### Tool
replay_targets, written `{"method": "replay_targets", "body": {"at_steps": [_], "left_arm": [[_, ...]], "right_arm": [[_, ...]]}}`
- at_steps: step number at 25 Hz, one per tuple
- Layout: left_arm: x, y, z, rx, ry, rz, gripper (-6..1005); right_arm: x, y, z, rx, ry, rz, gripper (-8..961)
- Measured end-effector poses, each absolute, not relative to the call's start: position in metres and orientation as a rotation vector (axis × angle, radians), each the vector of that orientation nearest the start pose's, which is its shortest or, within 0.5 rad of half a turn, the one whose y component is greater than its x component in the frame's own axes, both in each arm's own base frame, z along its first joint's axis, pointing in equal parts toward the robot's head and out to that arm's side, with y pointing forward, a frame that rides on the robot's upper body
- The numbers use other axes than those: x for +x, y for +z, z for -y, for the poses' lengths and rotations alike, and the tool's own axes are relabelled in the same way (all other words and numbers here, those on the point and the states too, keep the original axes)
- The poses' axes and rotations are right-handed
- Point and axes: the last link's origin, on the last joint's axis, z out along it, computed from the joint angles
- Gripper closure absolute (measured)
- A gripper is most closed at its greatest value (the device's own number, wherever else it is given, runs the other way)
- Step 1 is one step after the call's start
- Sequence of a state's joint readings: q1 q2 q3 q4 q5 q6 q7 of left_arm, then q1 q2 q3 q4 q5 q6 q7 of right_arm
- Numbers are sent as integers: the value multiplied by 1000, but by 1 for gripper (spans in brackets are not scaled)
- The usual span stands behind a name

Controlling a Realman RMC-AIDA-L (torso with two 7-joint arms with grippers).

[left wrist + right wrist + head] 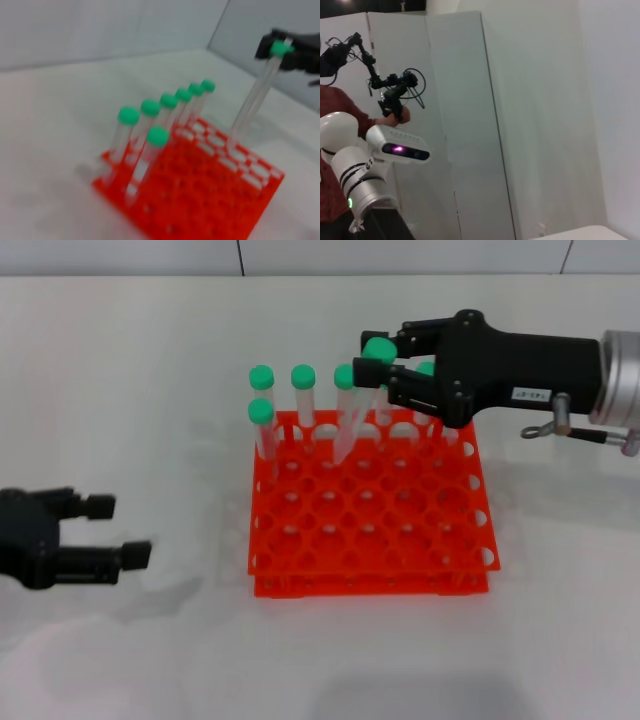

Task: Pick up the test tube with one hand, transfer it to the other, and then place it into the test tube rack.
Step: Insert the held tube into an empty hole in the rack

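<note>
My right gripper (376, 356), black with a white label, is over the back of the orange-red test tube rack (365, 583). It is shut on the green cap of a test tube (350, 420). The tube hangs tilted, its lower end in the air above the rack's back rows. The left wrist view shows the same tube (252, 100) held by the right gripper (287, 50) above the rack (210, 200). My left gripper (120, 530), black and unlabelled, is open and empty, low over the table left of the rack.
Several other green-capped tubes (303, 390) stand upright along the rack's back rows, one (261, 420) a row nearer; they also show in the left wrist view (150, 120). The rack rests on a white table (150, 400). The right wrist view shows the room's walls, a person in a red top and parts of robot arms.
</note>
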State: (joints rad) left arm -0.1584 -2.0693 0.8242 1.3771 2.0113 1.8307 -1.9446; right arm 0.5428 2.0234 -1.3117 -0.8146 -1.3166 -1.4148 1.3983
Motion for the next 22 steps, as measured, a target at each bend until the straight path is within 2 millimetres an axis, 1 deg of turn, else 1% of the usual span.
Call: {"method": "replay_targets", "body": {"at_steps": [4,10,17,22], "left_arm": [[-287,86,-244,-2679,-320,997,112],[-297,91,-239,-2664,-298,954,112],[-302,90,-238,-2686,-315,894,112],[-302,89,-243,-2708,-330,885,112]], "right_arm": [[147,-14,-355,-2780,1032,-245,687],[134,-26,-362,-2786,996,-243,687],[125,-37,-373,-2772,922,-256,687],[121,-42,-377,-2766,885,-250,688]]}}
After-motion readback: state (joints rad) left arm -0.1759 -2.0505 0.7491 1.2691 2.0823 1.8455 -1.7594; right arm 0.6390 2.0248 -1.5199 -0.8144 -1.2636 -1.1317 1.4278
